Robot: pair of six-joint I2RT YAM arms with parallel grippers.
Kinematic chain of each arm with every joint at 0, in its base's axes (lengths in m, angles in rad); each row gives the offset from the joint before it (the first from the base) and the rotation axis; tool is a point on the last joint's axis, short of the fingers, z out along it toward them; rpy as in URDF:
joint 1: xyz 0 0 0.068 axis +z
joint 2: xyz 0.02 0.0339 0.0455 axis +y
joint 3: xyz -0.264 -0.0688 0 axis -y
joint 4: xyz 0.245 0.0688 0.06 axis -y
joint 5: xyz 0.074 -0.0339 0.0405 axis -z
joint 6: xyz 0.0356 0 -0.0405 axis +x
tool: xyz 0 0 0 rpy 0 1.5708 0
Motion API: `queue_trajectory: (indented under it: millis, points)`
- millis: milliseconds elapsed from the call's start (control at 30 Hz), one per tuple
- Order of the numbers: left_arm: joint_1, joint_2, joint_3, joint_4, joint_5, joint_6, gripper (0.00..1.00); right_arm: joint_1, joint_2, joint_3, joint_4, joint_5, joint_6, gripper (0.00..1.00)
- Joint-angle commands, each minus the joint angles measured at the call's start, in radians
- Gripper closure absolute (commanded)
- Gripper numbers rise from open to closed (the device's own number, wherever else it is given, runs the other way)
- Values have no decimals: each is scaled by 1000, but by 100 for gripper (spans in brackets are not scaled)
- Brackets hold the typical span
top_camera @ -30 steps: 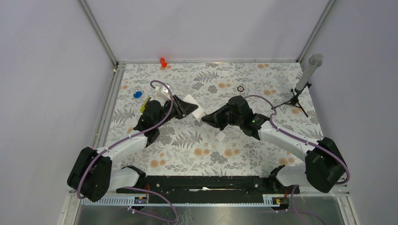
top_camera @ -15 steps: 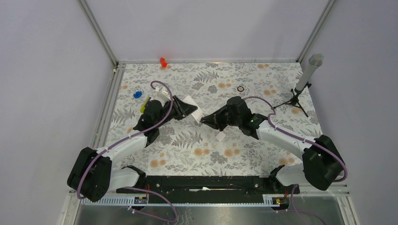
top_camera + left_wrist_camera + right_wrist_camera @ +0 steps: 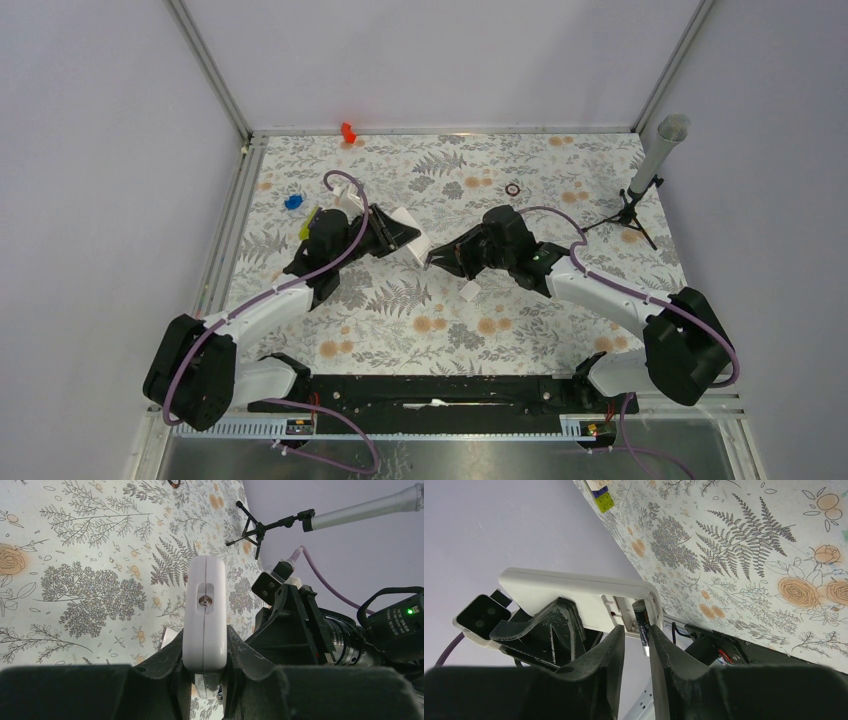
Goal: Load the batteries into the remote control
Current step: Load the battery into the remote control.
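Now the battery (image 3: 641, 625) stands end-on in the open bay at the remote's (image 3: 574, 587) end, only partly in. The remote is held up over the middle of the table (image 3: 560, 330). The left tool (image 3: 204, 649) is clamped on the remote's sides. The right tool (image 3: 636, 630) has its jaws slightly apart around the battery, with a gap on one side.

The battery looks unseated, so if let go it could tip out and drop. A nudge from the right fingers (image 3: 674, 670) could also twist the remote in its grip.

From the remote, a white piece (image 3: 469, 291) lies between 4 and 5 o'clock, a ring (image 3: 512, 188) at 2, a stand (image 3: 640, 190) at 3, and a red piece (image 3: 347, 131) at 11. Only the right fingers crowd the bay.
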Motion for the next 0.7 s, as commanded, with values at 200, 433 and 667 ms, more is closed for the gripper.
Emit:
queue_trajectory:
  millis: [200,433,667]
  points:
    - [-4,13,120,-89,-9,-13,100,8,-64,-33,1,22,7,63]
    - [-4,31,134,-108,7,-14,100,6,-126,-36,-4,76,-37,53]
    - [-3,31,151,-143,40,-9,100,5,-155,-12,-22,95,-234,37]
